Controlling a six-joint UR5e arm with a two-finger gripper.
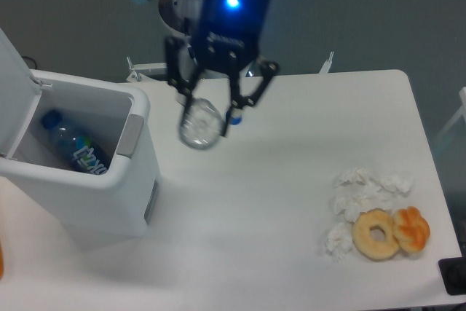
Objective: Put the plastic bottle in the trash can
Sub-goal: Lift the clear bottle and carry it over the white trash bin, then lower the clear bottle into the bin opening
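Observation:
The small clear plastic bottle (200,125) hangs in the air above the table, tilted, with my gripper (210,113) shut on it. Both are up high, a little to the right of the trash can (109,194). The trash can is a white bin at the left with its lid (14,96) swung open and a grey handle panel (130,136) on its right wall. Inside it lies a bottle with a blue cap and blue label (74,145).
A blue cap (236,116) lies on the table just behind my gripper. Crumpled white tissues (358,198), a doughnut (376,234) and an orange pastry (411,228) sit at the right front. The arm's base (196,12) stands at the table's back.

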